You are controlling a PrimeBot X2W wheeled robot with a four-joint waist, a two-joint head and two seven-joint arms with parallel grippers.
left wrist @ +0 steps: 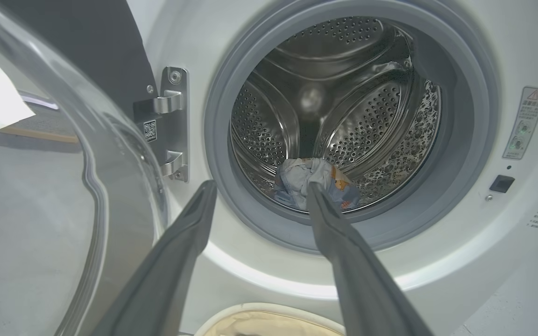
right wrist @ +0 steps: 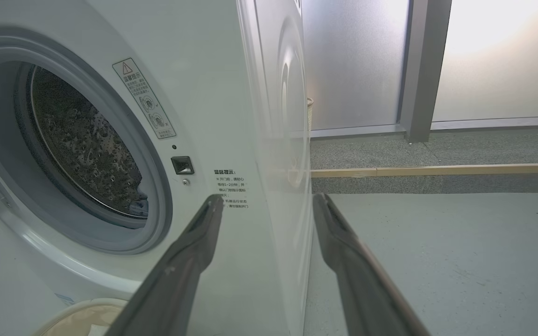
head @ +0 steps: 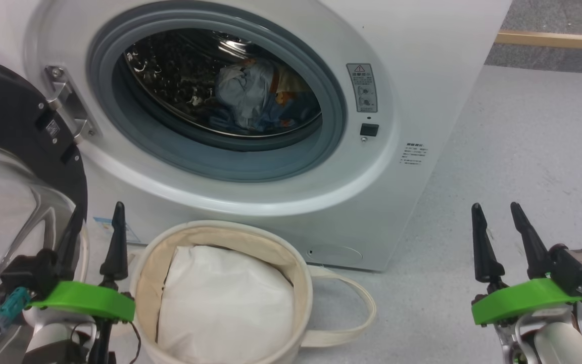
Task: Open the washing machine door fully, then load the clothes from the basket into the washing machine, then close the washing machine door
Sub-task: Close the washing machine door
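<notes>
Here, grey floor (head: 523,162) under washing machine (head: 422,40), frosted panels (right wrist: 353,60)

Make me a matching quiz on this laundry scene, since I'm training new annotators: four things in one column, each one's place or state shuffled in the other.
Things
1. clothes
2. washing machine door
3. basket
4. right gripper

Places or states
A. swung open on the robot's left
B. jaws apart, holding nothing
C. lying inside the drum
D. standing on the floor, with a white cloth bundle in it

Pairs: 1-C, 2-A, 3-D, 4-B
</notes>
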